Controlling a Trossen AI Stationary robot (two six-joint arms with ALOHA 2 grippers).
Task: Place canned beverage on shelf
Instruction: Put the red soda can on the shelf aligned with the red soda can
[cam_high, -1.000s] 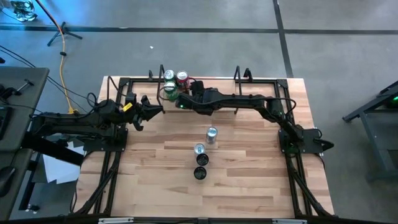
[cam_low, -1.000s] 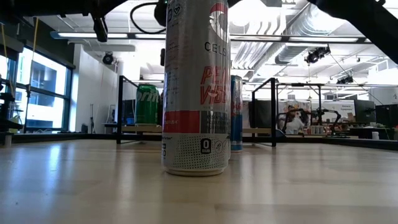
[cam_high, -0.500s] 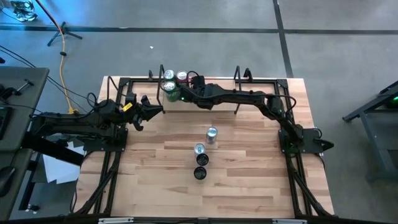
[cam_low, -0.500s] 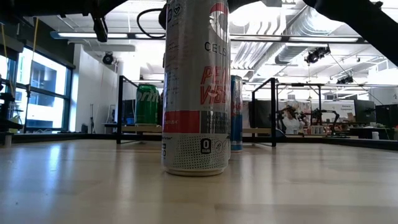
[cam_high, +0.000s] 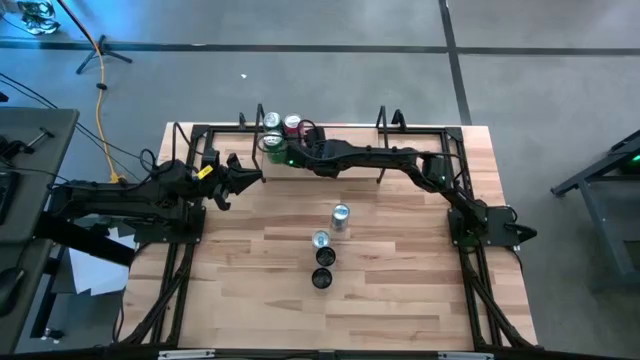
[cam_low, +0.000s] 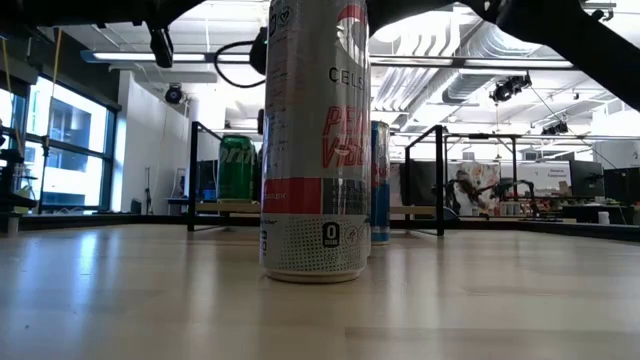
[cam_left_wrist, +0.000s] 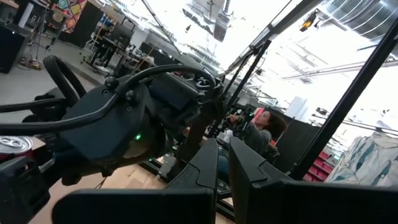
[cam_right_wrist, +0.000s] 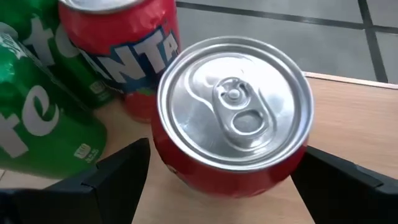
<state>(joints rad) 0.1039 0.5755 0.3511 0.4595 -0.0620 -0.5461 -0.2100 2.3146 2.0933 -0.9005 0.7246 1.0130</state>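
Well, the wooden table (cam_high: 400, 290) stands on a wide grey floor, with a dark arm mounted at either side. At its far edge stands the shelf (cam_high: 345, 133), a low pale board with a black wire upright at each end.

The right arm stretches from its base all the way across the back of the table to the left end of that shelf. Its right gripper (cam_right_wrist: 227, 177) sits spread wide, one dark finger (cam_right_wrist: 118, 177) on each side of a red can (cam_right_wrist: 233, 118). That can stands upright on pale wood, silver top and pull tab facing the wrist camera. The fingers flank it closely; whether they actually touch its wall I cannot tell.

Just behind it stands a red Fanta can (cam_right_wrist: 124, 43), and beside that a green can (cam_right_wrist: 37, 118), all bunched together.

The left arm waits over the left side of the table, its left gripper (cam_high: 245, 175) clenched on nothing, well apart from the shelf cans.

Four more cans form a short row mid-table, the nearest to the low camera being a tall Celsius can (cam_low: 315, 140).
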